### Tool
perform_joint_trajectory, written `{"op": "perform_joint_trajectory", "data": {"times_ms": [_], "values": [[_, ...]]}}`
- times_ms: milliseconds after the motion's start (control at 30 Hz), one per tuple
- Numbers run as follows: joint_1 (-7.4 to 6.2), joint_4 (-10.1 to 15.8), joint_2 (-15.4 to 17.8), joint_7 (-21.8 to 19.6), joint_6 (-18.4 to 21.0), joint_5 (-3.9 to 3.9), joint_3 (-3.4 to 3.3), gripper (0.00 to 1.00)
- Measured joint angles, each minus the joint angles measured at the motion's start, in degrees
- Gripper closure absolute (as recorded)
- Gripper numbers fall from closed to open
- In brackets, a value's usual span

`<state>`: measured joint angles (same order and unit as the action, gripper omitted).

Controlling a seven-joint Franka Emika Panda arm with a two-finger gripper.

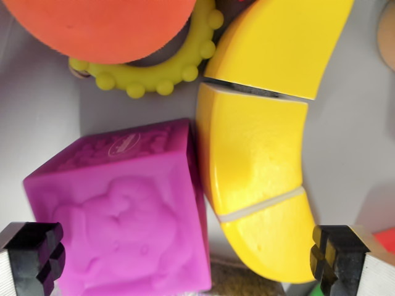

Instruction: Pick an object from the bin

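Note:
My gripper [185, 262] is open, its black fingertips [34, 253] showing at the bottom corners of the wrist view. Between them sit a magenta embossed soft cube [123, 209] and, to its right, the lower end of a yellow toy banana [259, 154] made of sliced segments. The cube touches the banana's side. The right fingertip stands just beside the banana's lower tip. Nothing is gripped.
An orange ball [99, 28] lies at the top left over a yellow-green knobbly ring [154, 77]. The grey bin floor [352, 129] shows right of the banana. A red object [386, 237] and a tan object [387, 37] peek in at the right edge.

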<state>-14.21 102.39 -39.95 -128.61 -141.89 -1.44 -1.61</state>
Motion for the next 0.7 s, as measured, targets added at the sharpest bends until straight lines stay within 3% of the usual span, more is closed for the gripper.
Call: {"op": "perform_joint_trajectory", "data": {"times_ms": [367, 700], "values": [[0.01, -1.4, -2.0, 0.0, -3.0, -0.12, 0.06, 0.0], [0.01, -1.4, -2.0, 0.0, -3.0, -0.12, 0.06, 0.0]]}}
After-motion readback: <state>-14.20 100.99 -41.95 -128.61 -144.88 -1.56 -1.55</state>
